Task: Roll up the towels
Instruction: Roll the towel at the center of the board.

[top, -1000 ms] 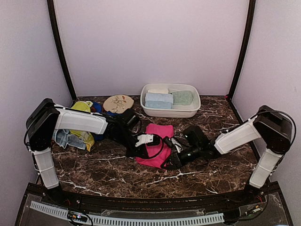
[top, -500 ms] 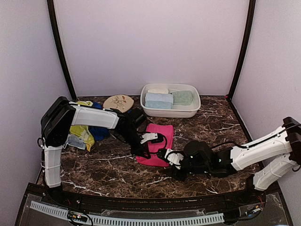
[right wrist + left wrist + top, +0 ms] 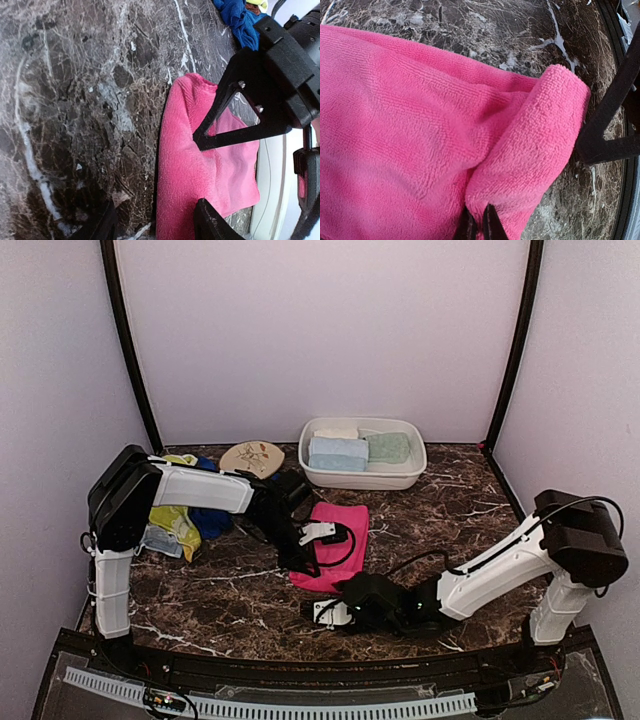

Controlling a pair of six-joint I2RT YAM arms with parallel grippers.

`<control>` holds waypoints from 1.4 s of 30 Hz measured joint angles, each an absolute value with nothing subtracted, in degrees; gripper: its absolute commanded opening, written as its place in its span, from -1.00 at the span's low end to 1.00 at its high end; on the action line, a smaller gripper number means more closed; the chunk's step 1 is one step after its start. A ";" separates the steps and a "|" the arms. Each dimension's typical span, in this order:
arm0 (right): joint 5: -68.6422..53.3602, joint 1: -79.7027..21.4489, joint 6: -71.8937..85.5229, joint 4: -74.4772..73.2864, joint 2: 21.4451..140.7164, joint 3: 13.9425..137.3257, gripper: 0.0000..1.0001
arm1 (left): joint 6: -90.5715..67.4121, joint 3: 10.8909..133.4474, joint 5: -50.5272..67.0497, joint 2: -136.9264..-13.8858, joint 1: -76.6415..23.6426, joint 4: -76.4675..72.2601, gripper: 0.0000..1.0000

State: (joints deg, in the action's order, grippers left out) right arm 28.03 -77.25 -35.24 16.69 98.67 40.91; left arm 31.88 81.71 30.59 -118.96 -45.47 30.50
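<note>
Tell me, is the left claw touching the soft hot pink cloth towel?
Touching. The left wrist view shows the left claw shut, pinching the soft hot pink cloth towel at its rolled edge.

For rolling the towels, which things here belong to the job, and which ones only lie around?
Belong to the job:
- pink towel
- heap of loose towels on the left
- pale blue towel, rolled
- mint towel, rolled
- white basin holding the rolled ones

Only lying about:
- oval floral disc
</note>
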 measured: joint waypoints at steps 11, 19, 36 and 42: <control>26.85 -72.23 -34.15 16.71 103.42 43.64 -0.47 | 32.99 81.71 30.96 -118.96 -44.77 30.68 -0.50; 19.77 -68.49 -23.62 16.40 102.78 43.64 -0.79 | 36.77 77.78 34.17 -116.66 -41.15 29.98 -0.03; -15.79 -53.39 3.29 13.69 102.83 45.78 -0.93 | 45.21 64.73 19.16 -100.92 -39.72 19.16 0.31; -27.03 -48.82 10.04 12.27 105.69 48.42 -0.93 | 47.40 63.09 21.54 -95.09 -41.98 19.05 0.34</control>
